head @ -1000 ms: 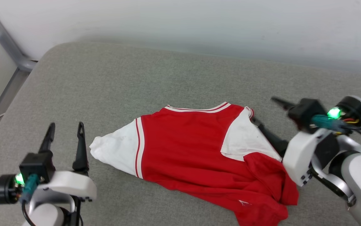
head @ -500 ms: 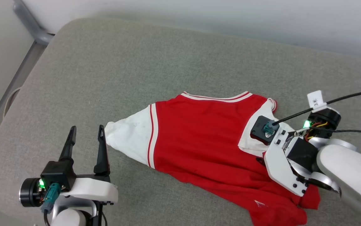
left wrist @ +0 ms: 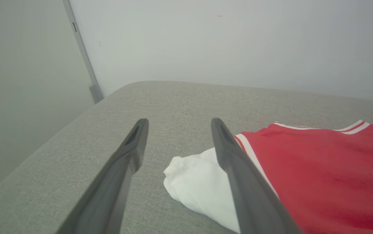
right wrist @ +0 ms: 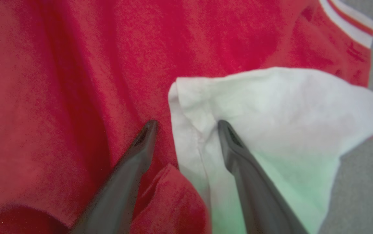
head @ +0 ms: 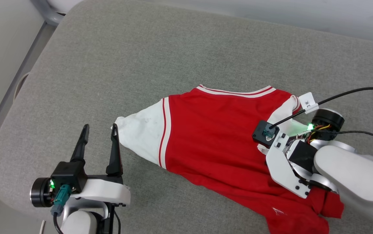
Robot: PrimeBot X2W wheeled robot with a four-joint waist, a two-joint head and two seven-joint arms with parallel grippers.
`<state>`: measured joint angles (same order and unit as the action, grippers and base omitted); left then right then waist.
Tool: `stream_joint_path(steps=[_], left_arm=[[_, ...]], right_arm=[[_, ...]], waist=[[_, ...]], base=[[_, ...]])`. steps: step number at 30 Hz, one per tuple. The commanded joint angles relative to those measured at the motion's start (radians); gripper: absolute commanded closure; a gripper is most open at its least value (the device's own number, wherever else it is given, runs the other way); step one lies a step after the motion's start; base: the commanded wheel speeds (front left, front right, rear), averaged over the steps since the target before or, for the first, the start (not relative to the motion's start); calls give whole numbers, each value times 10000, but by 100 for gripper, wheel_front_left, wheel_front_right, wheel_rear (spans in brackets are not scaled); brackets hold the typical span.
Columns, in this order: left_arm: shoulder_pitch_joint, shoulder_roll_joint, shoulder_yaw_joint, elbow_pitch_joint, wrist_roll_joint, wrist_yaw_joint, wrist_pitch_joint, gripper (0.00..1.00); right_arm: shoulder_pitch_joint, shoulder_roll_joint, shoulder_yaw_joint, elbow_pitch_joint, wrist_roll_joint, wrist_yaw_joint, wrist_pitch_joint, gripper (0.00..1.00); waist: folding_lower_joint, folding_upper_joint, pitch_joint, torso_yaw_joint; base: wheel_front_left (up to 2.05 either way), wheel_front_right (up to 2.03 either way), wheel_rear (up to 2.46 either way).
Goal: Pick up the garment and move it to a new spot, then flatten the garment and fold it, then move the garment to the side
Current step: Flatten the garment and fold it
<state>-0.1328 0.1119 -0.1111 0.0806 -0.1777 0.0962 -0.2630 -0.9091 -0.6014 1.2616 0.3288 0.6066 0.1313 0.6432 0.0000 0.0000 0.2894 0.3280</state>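
Within the last second the right hand [right wrist: 186, 125] turned and came down over the garment [head: 212, 136], rumpled on the grey cushion [head: 141, 48], and hung wide open astride its folded-over white sleeve [right wrist: 270, 107], while the left hand [head: 100, 128] waited wide open just off the opposite sleeve [head: 141, 136], so a grasp seemed near.

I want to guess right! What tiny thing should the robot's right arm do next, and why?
Probably lower the right tool slightly and close it on the edge of the white sleeve. Its jaws stand open astride that edge, over the red garment, gripping nothing yet.
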Motion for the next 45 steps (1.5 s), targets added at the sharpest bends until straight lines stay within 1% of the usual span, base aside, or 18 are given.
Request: stream_joint_path(steps=[1,2,4,7,11,15,17,22,28,38,39,44,45], left_arm=[[-80,-90,166,44,106,-86,-24,0],[-38,-131,255,57,168,-150,-24,0],[48,-179,429,104,285,-249,-24,0],[118,-255,609,170,440,-386,-24,0],[271,-320,826,214,609,-549,-25,0],[515,-375,996,198,784,-650,-25,0],[626,-395,1056,205,817,-688,-25,0],[895,-437,1158,208,889,-799,-25,0],[1059,-485,1191,244,966,-898,-25,0],[1077,-540,1274,346,1053,-1044,-25,0],[1077,-540,1274,346,1053,-1044,-25,0],[1146,-569,1281,374,1072,-1050,-25,0],[1169,-577,1297,394,1064,-1055,-25,0]], right_arm=[[527,14,320,158,-45,-8,140,39],[576,32,321,97,-134,-8,56,100],[520,-6,297,56,-142,-8,-155,100],[146,133,173,225,9,-12,-1075,100],[-47,436,-391,297,193,-14,-2336,100],[412,605,-1209,151,540,-14,-3392,100],[728,687,-1792,33,806,-12,-3866,100],[1777,912,-3844,-94,1597,-14,-4988,100],[3257,1333,-6248,329,2316,-11,-5860,100],[5192,1877,-9810,1834,3576,-9,-7123,100],[5192,1877,-9810,1834,3576,-9,-7123,100],[5967,1824,-11067,2657,3768,-9,-7588,100],[6215,1763,-11472,3096,3681,-9,-7682,100]], waist=[[0,0,-29,-76],[0,0,-55,-132],[0,0,-132,-249],[0,0,-305,-446],[0,0,-628,-753],[0,0,-975,-1029],[0,0,-1128,-1169],[0,0,-1343,-1453],[0,0,-1394,-1686],[0,0,-1374,-1786],[0,0,-1374,-1786],[0,0,-1375,-1768],[0,0,-1377,-1768]], base=[[0,0,0],[0,0,0],[0,0,0],[0,0,0],[0,0,0],[0,0,0],[0,0,0],[0,0,0],[0,0,0],[0,0,0],[0,0,0],[0,0,0],[0,0,0]])
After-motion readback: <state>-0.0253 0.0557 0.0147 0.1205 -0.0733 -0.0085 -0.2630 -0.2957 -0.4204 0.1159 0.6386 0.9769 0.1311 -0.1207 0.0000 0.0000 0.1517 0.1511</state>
